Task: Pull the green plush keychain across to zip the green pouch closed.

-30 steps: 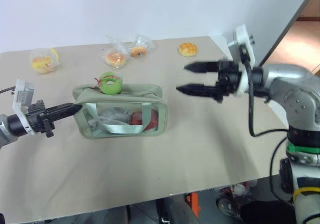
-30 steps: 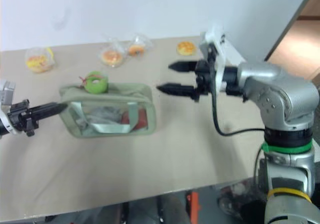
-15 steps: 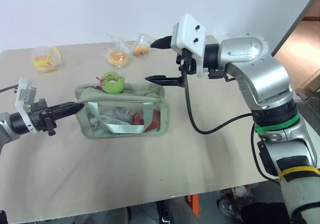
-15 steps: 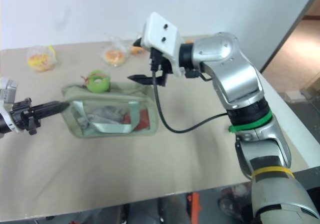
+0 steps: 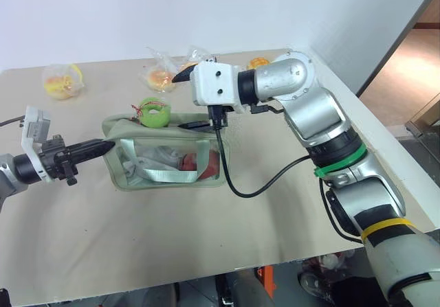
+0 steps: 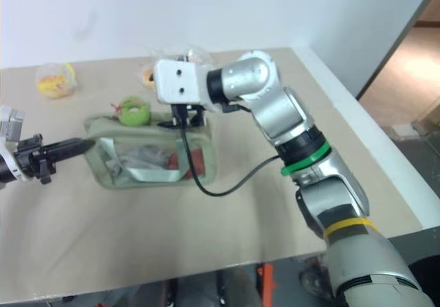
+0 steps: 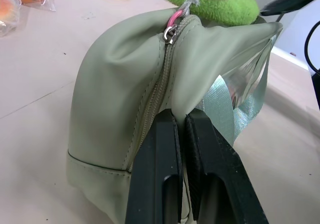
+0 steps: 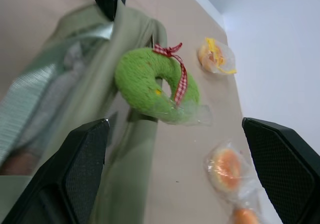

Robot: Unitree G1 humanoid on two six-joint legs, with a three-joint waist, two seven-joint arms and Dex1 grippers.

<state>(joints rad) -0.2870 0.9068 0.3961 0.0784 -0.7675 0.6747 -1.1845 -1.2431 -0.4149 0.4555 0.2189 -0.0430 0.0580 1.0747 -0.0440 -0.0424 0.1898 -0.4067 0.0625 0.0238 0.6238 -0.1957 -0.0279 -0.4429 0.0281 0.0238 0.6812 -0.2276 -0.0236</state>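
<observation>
The beige table (image 5: 172, 245) takes up most of the scene, and on it, toward the robot's left, stands the green pouch (image 5: 168, 156), upright on its base, its clear side window facing the camera with something red and something pale visible inside and the light strap handles draped over the window. Above the pouch's right half hangs the right arm, reaching in across the table, and the right gripper (image 8: 170, 149) is spread wide, released, with nothing between its fingers; one black finger (image 5: 194, 123) sits low just above the pouch's top edge, the other pokes out higher up and farther back. From the right wrist view those two fingers frame the green plush keychain (image 8: 150, 86), which is near but not touched. The keychain is perched on the pouch's top at its left end, a fuzzy lime ring with a red checked ribbon, sitting just beside the zipper pull (image 7: 170, 32). Over on the left, the left gripper (image 7: 181, 134) is clenched tight on the pouch's left end, its two fingers pressed together on the fabric right along the zipper seam, pointing level into the bag. At the far edge of the table lie the wrapped buns: one (image 5: 60, 82) well off to the left, two more (image 5: 159, 79) behind the pouch, and a bare bun peeking out behind the right arm.
</observation>
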